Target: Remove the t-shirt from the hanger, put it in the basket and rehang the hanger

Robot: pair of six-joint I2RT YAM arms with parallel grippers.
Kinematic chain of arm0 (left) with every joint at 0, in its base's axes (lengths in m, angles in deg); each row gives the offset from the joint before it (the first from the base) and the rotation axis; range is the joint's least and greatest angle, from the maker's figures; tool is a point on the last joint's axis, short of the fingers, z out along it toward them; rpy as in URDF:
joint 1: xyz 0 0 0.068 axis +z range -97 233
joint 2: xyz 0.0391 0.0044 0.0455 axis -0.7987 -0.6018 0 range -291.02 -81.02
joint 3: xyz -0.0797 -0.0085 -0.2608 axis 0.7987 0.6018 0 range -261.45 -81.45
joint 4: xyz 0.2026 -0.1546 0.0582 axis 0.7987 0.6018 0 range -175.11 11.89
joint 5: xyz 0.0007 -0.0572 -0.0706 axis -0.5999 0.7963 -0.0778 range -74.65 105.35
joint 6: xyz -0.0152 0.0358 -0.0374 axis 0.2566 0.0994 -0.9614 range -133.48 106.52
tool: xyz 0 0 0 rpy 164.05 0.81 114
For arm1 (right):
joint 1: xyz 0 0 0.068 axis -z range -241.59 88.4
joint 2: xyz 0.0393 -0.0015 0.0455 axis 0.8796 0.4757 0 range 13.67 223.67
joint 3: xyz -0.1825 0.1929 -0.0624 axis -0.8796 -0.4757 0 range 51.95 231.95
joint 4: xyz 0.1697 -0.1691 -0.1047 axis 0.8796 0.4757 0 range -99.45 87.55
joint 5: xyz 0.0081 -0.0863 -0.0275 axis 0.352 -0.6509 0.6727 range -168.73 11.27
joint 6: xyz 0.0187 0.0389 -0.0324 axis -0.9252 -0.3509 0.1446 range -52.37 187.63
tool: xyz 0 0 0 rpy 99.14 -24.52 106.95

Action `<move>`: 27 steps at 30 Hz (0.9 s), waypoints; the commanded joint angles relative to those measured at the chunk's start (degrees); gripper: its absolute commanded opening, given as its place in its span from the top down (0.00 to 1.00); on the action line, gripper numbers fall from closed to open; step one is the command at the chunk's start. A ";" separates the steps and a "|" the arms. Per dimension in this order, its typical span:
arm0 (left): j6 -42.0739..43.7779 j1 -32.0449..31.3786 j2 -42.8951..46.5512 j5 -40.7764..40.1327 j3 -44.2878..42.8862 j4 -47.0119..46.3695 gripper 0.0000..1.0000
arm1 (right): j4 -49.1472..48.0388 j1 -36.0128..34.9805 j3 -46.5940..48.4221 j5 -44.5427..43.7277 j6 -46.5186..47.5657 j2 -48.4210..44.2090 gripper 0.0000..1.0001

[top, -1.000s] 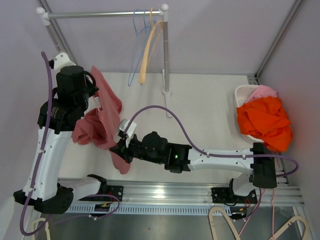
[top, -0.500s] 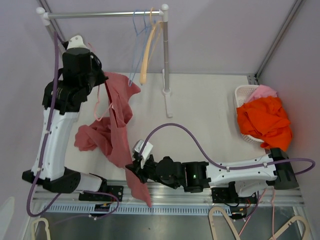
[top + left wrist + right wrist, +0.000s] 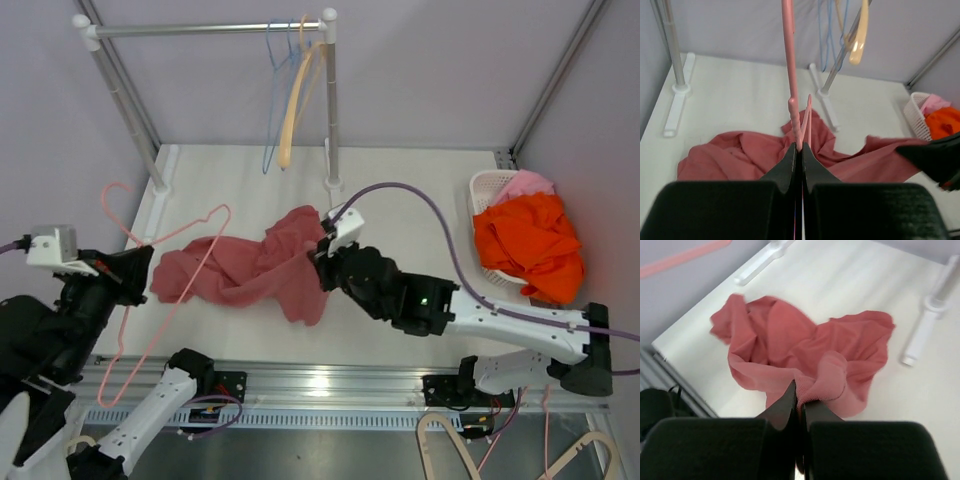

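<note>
T-shirt lies crumpled on the bench, seemingly clear of the pink hanger, so removal looks essentially done. My left end effector clamps the hanger's wire. My right end effector pinches a shirt fold, not yet let go.

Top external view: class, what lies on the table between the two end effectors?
The red t-shirt, crumpled on the table, as the top external view shows.
</note>
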 commanded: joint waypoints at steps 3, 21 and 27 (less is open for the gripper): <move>-0.11 -0.14 -1.73 -0.92 8.15 -2.66 0.99 | 9.85 12.08 4.07 -4.77 -5.21 -10.32 1.00; 0.23 -0.14 -4.97 -0.66 14.49 -11.28 0.99 | -20.89 69.65 59.96 -10.20 17.04 12.78 1.00; 0.06 -0.23 -7.52 -0.22 14.66 -13.83 0.99 | -8.10 81.62 70.53 -10.63 8.43 19.21 1.00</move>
